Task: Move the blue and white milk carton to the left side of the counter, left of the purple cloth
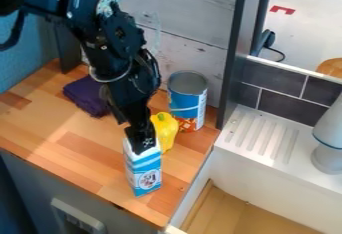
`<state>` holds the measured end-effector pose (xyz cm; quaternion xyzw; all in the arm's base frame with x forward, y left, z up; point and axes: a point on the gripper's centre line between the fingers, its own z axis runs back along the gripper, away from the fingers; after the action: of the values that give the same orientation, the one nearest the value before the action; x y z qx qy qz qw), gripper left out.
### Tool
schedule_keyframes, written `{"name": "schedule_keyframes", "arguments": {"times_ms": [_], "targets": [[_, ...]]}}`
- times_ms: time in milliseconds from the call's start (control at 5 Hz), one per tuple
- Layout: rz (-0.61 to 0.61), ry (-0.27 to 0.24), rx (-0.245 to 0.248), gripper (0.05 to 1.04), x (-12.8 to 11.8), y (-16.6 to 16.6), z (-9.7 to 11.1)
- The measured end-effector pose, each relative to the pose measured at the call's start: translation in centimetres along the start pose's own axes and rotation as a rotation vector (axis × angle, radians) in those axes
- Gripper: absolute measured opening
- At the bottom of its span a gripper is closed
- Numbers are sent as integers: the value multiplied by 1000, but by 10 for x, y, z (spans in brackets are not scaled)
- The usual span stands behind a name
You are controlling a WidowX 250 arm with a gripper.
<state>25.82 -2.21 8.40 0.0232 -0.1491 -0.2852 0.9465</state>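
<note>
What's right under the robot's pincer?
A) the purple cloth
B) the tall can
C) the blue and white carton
C, because the pincer is right down at the top of the blue and white carton, while the cloth and can are farther back.

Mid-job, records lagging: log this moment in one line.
gripper at top of blue-and-white carton | carton upright | yellow bell pepper between carton and can | purple cloth on wooden counter

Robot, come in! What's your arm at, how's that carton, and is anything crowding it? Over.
Gripper at carton's top. Carton upright. Yellow pepper close beside it, can behind pepper.
</note>
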Motion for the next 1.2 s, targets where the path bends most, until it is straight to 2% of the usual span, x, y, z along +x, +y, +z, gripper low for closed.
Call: {"name": "schedule_keyframes", "arguments": {"times_ms": [200, 400, 1000, 1200], "targets": [[8, 14, -15, 999, -1, -1, -12], [3, -2, -9, 1000, 1, 0, -12], [22, 18, -20, 999, -1, -1, -36], [59, 16, -9, 941, -1, 8, -43]]}}
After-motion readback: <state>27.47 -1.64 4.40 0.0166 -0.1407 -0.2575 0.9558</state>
